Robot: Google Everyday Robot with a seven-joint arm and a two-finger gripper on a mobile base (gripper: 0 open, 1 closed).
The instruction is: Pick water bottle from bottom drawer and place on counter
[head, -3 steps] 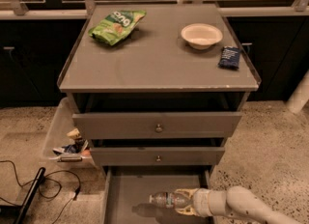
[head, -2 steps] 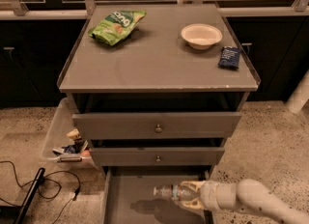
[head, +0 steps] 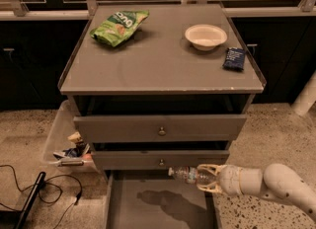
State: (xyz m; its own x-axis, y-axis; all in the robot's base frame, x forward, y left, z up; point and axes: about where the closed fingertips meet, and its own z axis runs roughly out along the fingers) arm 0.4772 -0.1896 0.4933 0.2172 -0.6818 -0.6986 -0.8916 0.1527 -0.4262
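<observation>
The water bottle [head: 188, 174], clear with a white cap pointing left, lies sideways in my gripper [head: 206, 177], which is shut on its base end. I hold it in the air above the open bottom drawer [head: 158, 208], level with the lower knobbed drawer's bottom edge. Its shadow falls on the drawer floor. My white arm [head: 276, 186] comes in from the lower right. The counter [head: 158, 60] is the grey top of the cabinet, well above the bottle.
On the counter lie a green snack bag [head: 118, 26], a white bowl [head: 206, 36] and a dark blue packet [head: 234, 58]. Two knobbed drawers [head: 160, 128] stick out slightly. A clear bin [head: 61, 141] of odds and ends and black cables [head: 34, 193] are left of the cabinet.
My gripper has lifted the bottle up out of the bottom drawer and slightly right. It now hangs near the lower knobbed drawer's front.
</observation>
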